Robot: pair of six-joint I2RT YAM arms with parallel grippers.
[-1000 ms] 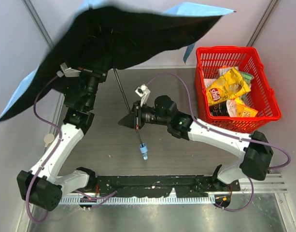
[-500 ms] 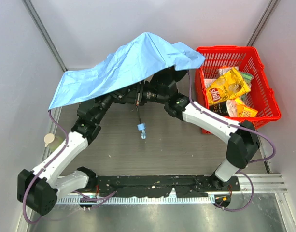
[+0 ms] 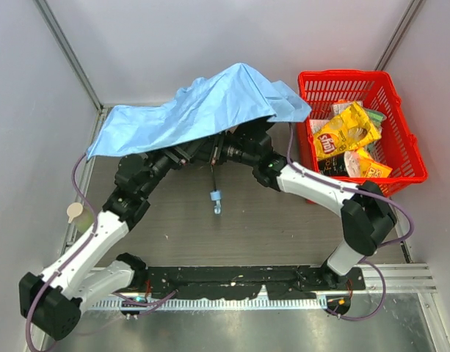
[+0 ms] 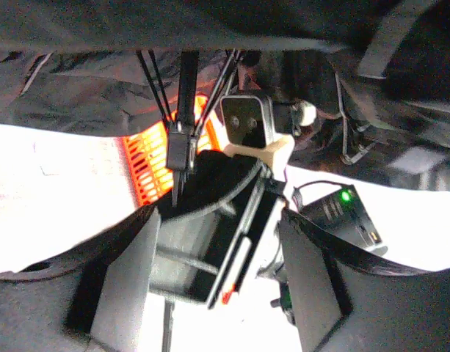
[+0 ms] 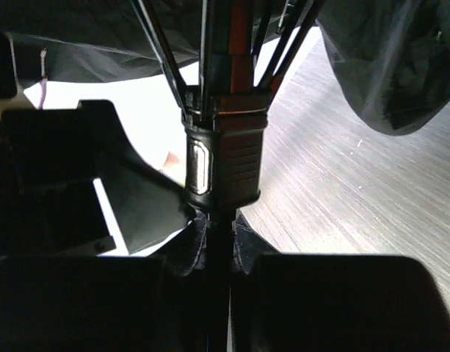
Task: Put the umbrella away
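Note:
The umbrella's sky-blue canopy (image 3: pixel 202 110) hangs half folded and drapes over both wrists at the back of the table. Its black shaft (image 3: pixel 212 180) slopes toward me and ends in the small blue handle (image 3: pixel 216 199) just above the tabletop. My right gripper (image 5: pixel 222 246) is shut on the shaft just below the black runner (image 5: pixel 225 161), where the ribs (image 5: pixel 158 51) fan out. Facing it, my left gripper (image 4: pixel 221 286) stands open with both fingers (image 4: pixel 125 286) apart and nothing between them. The canopy mostly hides both grippers in the top view.
A red basket (image 3: pixel 404 110) with yellow snack bags (image 3: pixel 346 130) stands at the right, next to the canopy's edge. Grey walls close in the left, back and right. A small jar with a beige lid stands at the left table edge.
The canopy was spread wide and high; it has collapsed down over the arms. My left gripper has opened and let go. The right gripper still holds the shaft, now further back.

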